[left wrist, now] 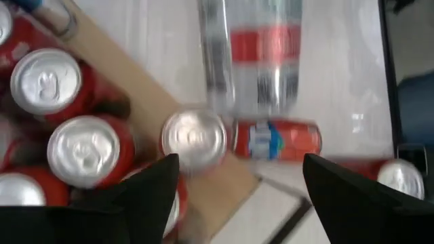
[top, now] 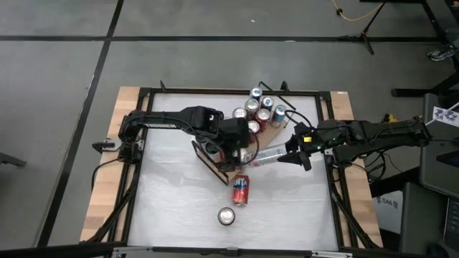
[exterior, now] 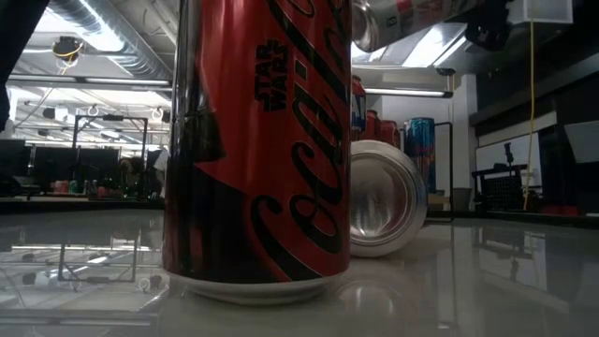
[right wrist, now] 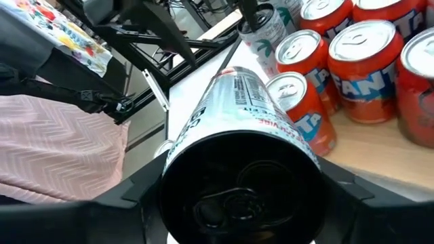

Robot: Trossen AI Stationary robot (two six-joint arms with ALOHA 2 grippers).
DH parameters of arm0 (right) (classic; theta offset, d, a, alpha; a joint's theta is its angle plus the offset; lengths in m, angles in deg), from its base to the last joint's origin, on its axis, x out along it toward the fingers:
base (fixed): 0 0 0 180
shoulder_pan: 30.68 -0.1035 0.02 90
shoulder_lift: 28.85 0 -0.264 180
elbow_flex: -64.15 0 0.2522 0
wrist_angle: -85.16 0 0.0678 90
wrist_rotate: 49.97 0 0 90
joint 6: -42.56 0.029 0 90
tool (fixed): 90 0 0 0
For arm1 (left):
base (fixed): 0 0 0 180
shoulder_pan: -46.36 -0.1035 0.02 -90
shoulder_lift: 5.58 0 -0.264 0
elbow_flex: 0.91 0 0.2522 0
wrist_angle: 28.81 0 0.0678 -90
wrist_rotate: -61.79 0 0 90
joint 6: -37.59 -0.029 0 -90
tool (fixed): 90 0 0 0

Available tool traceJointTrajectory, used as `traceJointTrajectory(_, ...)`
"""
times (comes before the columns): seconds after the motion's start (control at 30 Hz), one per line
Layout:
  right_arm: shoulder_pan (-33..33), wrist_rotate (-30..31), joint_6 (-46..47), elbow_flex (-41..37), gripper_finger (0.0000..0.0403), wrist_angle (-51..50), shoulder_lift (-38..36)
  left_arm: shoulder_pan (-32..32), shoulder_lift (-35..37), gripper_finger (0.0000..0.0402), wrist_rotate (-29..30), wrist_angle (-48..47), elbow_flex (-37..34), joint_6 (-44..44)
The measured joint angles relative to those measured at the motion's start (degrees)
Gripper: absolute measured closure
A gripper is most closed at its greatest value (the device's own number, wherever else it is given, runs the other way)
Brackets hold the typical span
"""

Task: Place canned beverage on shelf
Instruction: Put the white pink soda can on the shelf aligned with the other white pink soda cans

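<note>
The left gripper (top: 231, 149) hovers with its fingers spread and empty above the near end of the shelf (top: 209, 162), just beside the upright Fanta cans (left wrist: 87, 150) already stored there. Lowering or swinging from here could, I judge, knock those close-packed cans over or shove the light board. Near of the shelf a red can (top: 240, 190) lies on its side and a Coca-Cola can (top: 226, 216) stands upright; both could roll or tip if brushed. To the right, the right gripper (top: 297, 153) pinches a silver can (top: 267, 155) held lying sideways, its far end pointing at the shelf's near end. Released this way, it would likely roll into the rows.
</note>
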Motion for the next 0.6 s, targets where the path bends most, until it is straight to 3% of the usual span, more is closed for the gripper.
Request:
traceJointTrajectory(0.13, 0.0, -0.04, 1.61, 0.02, 0.0158, -0.08, -0.02, 1.22, 3.46, 0.0097, 3.27, -4.17, 0.0, -0.96)
traceJointTrajectory(0.33, 0.0, -0.02, 4.04, 0.02, 0.0158, 0.28, -0.02, 4.54, 10.7, 0.0097, 15.7, -4.9, -2.49, 1.81)
traceJointTrajectory(0.47, 0.0, -0.71, 5.47, 0.14, 0.0158, 0.07, -0.02, 7.77, 15.18, 0.0097, 22.85, -4.2, -9.04, 6.11)
traceJointTrajectory(0.6, -0.01, -1.04, 6.59, 4.17, 0.0158, -5.42, 1.25, 10.55, 20.26, 0.0097, 27.64, -1.24, -19.93, 10.58)
